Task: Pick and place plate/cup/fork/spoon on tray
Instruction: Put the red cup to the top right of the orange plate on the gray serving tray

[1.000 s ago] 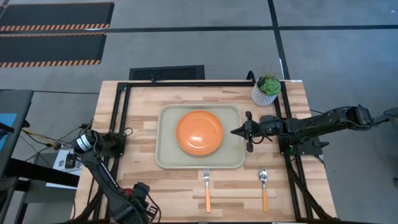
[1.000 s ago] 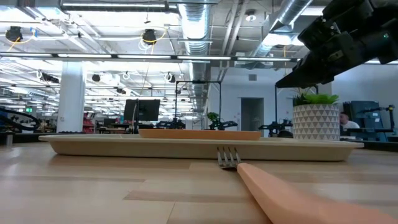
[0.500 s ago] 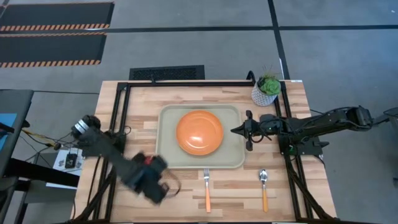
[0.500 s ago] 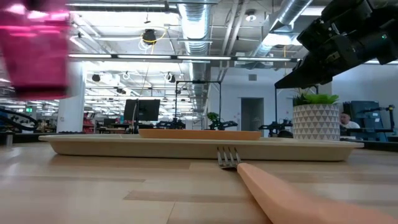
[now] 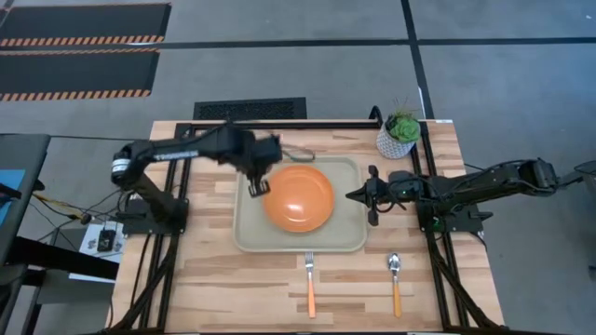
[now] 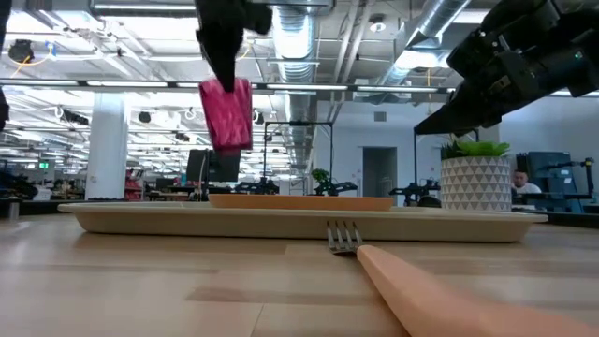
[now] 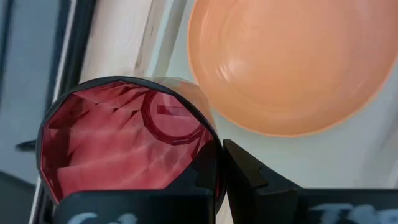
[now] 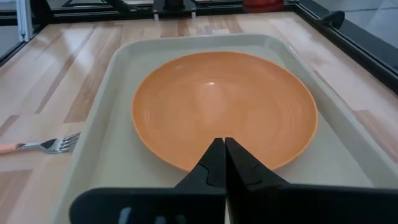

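- Left gripper [image 5: 258, 182]: clamped on the cup [image 6: 226, 114], which hangs in the air above the tray's [image 5: 248, 236] left part, just beside the plate's [image 5: 299, 198] left edge.
- Plate: rests at the tray centre.
- Right gripper [image 5: 354, 196]: fingers pressed together, empty, at the tray's right rim.
- Fork [image 5: 310, 281] and spoon [image 5: 395, 280]: lie on the table [image 5: 214, 279] in front of the tray, apart from each other.

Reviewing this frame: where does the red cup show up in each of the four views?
High view: hardly visible, hidden under the left end effector at the tray's left part.
Low view: the cup hangs upper left, above the tray.
Left wrist view: cup fills the lower left, held.
Right wrist view: the cup's red lower end shows at the top edge, right of centre.
Shared landmark: the orange plate.
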Available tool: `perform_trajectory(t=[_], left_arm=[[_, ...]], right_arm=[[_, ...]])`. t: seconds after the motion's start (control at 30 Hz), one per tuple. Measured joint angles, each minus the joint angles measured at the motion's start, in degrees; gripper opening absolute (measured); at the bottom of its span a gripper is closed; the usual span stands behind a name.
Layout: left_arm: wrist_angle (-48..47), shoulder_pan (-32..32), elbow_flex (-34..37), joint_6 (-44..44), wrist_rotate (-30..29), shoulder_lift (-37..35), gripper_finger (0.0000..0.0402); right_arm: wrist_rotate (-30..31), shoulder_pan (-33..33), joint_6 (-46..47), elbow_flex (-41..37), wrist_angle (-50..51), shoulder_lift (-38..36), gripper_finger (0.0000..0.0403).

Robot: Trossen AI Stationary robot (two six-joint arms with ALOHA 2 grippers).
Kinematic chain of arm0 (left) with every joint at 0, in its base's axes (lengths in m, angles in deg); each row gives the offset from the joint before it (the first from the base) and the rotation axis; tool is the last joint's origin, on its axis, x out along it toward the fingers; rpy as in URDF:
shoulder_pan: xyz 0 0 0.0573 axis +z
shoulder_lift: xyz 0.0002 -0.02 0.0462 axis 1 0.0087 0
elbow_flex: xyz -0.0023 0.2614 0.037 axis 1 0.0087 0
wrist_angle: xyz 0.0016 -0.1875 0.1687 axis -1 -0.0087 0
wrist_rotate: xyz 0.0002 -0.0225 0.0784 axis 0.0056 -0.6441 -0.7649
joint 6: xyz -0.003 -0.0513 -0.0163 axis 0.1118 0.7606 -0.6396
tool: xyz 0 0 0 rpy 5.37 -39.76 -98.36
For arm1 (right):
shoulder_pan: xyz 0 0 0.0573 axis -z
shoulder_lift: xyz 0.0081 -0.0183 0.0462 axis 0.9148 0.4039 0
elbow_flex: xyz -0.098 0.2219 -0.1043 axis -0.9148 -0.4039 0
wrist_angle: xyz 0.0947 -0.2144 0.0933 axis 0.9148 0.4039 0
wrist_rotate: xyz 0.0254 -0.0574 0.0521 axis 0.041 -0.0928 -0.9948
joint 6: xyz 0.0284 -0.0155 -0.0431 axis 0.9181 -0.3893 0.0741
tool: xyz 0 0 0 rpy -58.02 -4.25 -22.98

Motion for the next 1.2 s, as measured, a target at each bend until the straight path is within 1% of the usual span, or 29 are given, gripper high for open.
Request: perform_trajectory(t=[0.07, 0.17, 0.23, 0.37, 0.47, 0.7, 0.9, 1.1, 1.2], left_arm=[[0.2, 3.5, 0.7, -3.1, 2.5, 1.6, 0.0], [-0.3, 6.0, 3.1, -5.9, 2.4, 2.9, 0.0], [0.9, 7.0, 5.4, -6.3, 3.5, 3.3, 0.0], [6.8, 8.0, 11.2, -7.3, 7.3, 3.4, 0.0], [8.1, 8.1, 13.0, -7.4, 7.1, 3.4, 0.0], [11.6, 8.3, 15.0, -7.3, 6.9, 3.4, 0.0], [13.0, 9.9, 15.8, -8.7, 7.1, 3.3, 0.0], [13.6, 12.0, 15.8, -9.9, 11.4, 3.3, 0.0], [13.5, 12.1, 15.8, -9.8, 11.8, 3.3, 0.0001]], right_arm=[[0.0, 0.0, 0.4, 0.0, 0.6, 0.0, 0.0007], [0.2, 0.0, 1.9, 0.0, 1.5, 0.0, 0.0007], [0.2, -0.1, 2.7, 0.0, 1.5, 0.0, 0.0007], [0.6, -1.2, 3.6, 0.0, 1.4, 0.0, 0.0007], [1.9, -2.0, 3.1, 0.0, 1.1, 0.0, 0.0007], [1.7, -0.1, 0.1, 2.2, 1.1, -0.1, 0.0007], [1.6, 0.0, -1.1, 4.6, 3.2, -0.1, 0.0007], [1.6, 0.0, -0.8, 4.7, 4.1, 0.0, 0.0007], [1.6, 0.0, -0.7, 4.7, 4.2, 0.0, 0.0007]])
